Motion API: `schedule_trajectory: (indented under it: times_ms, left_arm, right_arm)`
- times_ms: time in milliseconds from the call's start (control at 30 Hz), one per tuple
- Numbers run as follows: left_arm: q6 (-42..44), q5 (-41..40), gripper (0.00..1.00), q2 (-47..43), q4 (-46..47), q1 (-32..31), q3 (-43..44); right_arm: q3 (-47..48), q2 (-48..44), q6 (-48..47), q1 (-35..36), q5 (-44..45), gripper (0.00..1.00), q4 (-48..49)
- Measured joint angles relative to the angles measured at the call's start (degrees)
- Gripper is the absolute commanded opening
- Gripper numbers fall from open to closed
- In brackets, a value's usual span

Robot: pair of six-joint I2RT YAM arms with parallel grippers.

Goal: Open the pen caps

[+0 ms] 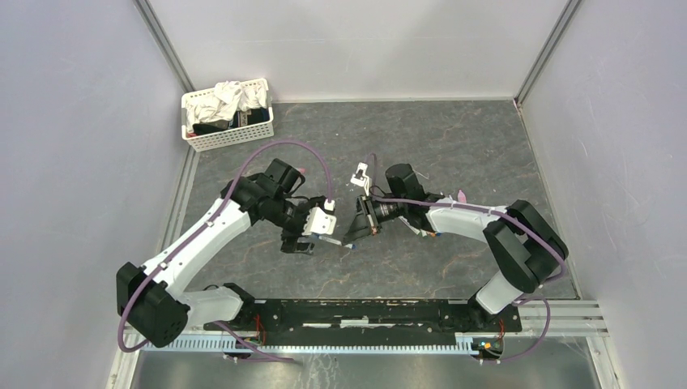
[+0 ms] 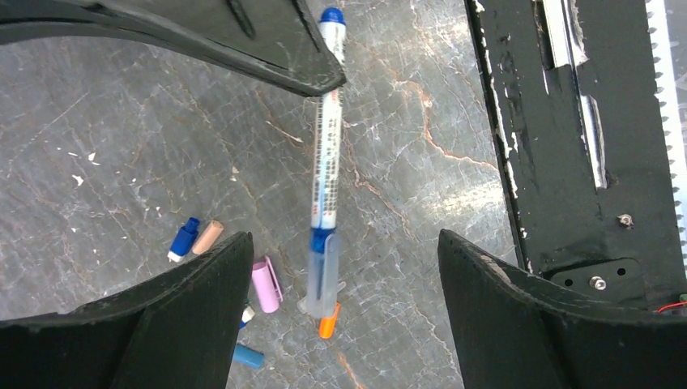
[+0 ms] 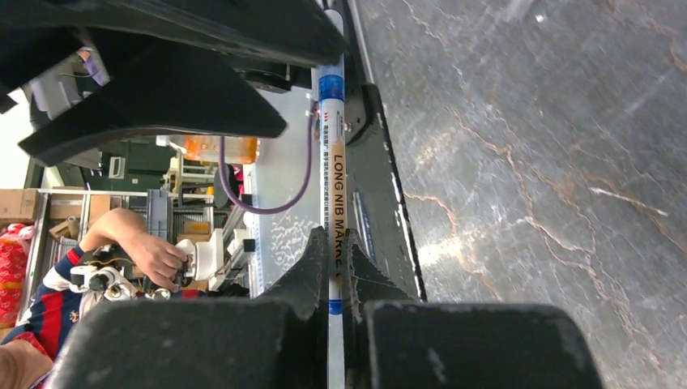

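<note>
I can't pick out the pen caps (image 2: 266, 284) from overhead, because both arms meet over the middle of the tabletop (image 1: 454, 146) and cover that patch. My left wrist camera does find them. They lie loose on the grey stone under the left hand (image 2: 344, 241): a blue one and a tan one side by side, a pink one, an orange one and another blue. Some are partly cut off by the near finger.

The left hand stands wide and touches nothing. Between its fingers hangs a white marker (image 2: 327, 146), blue at the far end. Its near end seems to carry a clear cap below a blue collar, though that part blurs into the stone. The small print along the barrel is too fine for me to read in that view.

In the right wrist view the right hand (image 3: 333, 243) is clamped narrow on that marker. I can read "LONG NIB MARKE" before the fingers cover the rest. Past the tabletop edge a person (image 3: 134, 243) in a striped sleeve shows, small and half cut off.
</note>
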Motion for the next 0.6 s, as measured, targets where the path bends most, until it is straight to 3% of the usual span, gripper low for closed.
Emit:
schedule_trajectory:
  times_ms: [200, 367, 533, 567, 600]
  left_arm:
    - [1.66, -0.7, 0.72, 0.0, 0.07, 0.0, -2.29]
    - [2.47, -1.6, 0.42, 0.02, 0.87, 0.0, -3.34]
    - [2.51, -1.6, 0.24, 0.02, 2.23, 0.0, -3.04]
    - [2.51, -1.6, 0.17, 0.02, 2.36, 0.0, -2.93]
    - [2.51, -1.64, 0.08, 0.02, 2.56, 0.02, -2.75]
  right_arm:
    - [-0.02, -0.83, 5.77, 0.0, -1.29, 0.0, 6.19]
    - [-0.26, -1.22, 9.27, 0.0, -1.79, 0.0, 9.81]
    - [-0.33, -1.25, 10.71, 0.11, -2.58, 0.0, 10.67]
    - [-0.33, -1.25, 10.84, 0.11, -2.62, 0.02, 10.84]
    - [-0.33, -1.25, 10.97, 0.11, -2.73, 0.11, 10.99]
